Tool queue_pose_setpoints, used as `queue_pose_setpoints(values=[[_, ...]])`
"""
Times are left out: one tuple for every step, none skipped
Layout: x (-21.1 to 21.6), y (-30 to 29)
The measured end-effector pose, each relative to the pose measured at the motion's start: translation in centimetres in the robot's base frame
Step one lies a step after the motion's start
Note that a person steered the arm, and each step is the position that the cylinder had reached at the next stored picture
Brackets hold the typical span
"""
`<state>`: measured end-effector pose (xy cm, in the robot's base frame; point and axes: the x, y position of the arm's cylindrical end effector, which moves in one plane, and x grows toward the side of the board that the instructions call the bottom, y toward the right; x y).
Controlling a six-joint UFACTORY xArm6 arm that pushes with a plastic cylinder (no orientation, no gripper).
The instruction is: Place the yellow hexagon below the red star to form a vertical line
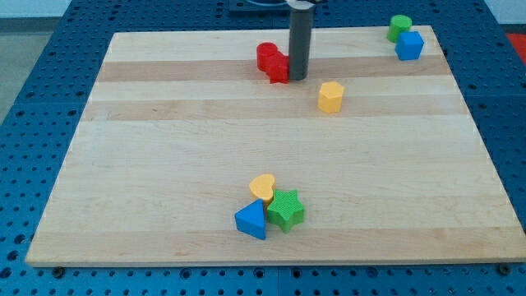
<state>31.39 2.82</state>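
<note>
The yellow hexagon (pixel 330 96) lies on the wooden board (pixel 164 164), right of centre in the upper part of the view. Two red blocks touch each other near the view's top centre: one (pixel 266 57) on the left and one (pixel 280 68) just below and right of it; I cannot tell which is the star. My tip (pixel 297 77) stands right beside the red blocks, touching their right side, and to the upper left of the yellow hexagon, apart from it.
A yellow heart (pixel 263 187), a green star (pixel 286 209) and a blue triangle (pixel 252 220) cluster near the view's bottom centre. A green block (pixel 399 26) and a blue cube (pixel 408 44) sit at the top right corner.
</note>
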Motion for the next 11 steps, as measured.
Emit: queue_pose_setpoints(values=[[0.0,-2.8],[0.3,-3.7],[1.1,-1.8],[1.2,4.3],[1.3,10.5],[3.0,14.7],[6.0,11.7],[7.2,4.6],[6.8,-2.6],[6.6,-6.5],[7.7,-6.3]])
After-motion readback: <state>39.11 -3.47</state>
